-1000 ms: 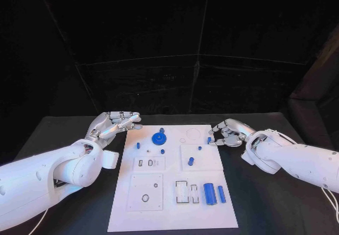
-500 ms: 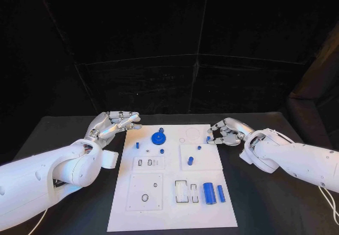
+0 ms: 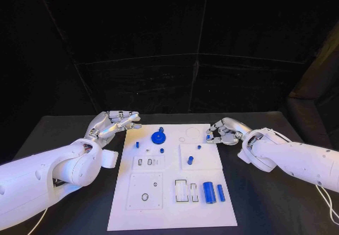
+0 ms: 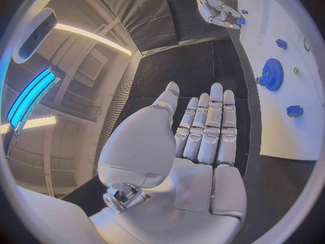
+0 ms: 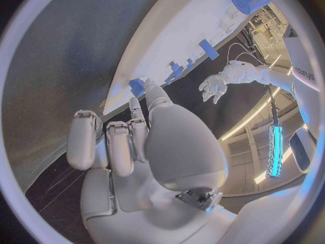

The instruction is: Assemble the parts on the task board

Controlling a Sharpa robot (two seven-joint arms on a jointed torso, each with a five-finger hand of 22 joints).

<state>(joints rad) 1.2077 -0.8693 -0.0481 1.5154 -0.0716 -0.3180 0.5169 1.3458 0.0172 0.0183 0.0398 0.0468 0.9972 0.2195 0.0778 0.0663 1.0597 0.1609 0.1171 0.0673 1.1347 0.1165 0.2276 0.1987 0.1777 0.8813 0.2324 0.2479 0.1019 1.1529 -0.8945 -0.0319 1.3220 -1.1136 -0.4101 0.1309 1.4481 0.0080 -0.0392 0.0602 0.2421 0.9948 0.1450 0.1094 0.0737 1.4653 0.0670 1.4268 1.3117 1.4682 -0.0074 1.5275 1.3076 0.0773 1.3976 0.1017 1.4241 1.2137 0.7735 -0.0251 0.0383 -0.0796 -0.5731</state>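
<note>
Closing in on a small blue peg [image 3: 209, 138] with thumb and a fingertip, the right hand [image 3: 225, 132] sits at the far right edge of the task board [image 3: 174, 215], with its other fingers curled in. In the right wrist view you can see that same blue piece [image 5: 137, 87] right at the fingertips, just over the board's edge [image 5: 156, 49].

The left hand [image 3: 113, 124] hangs over the black table [image 3: 275, 205] near the board's far left corner, holding nothing. The left wrist view shows the fingers [image 4: 206, 130] held straight out, close side by side, with the thumb apart from them.

On the board itself: a blue gear [image 3: 159, 138] stands near the far end, with a little blue peg [image 3: 161, 129] just beyond it and another small peg [image 3: 137, 145] off to its left. There's a short blue piece [image 3: 190, 159] standing in the middle right panel. Nearer the robot, a fat blue cylinder [image 3: 209, 192] and a thinner blue rod [image 3: 221, 193] lie side by side, next to some rectangular slots [image 3: 186, 191].
</note>
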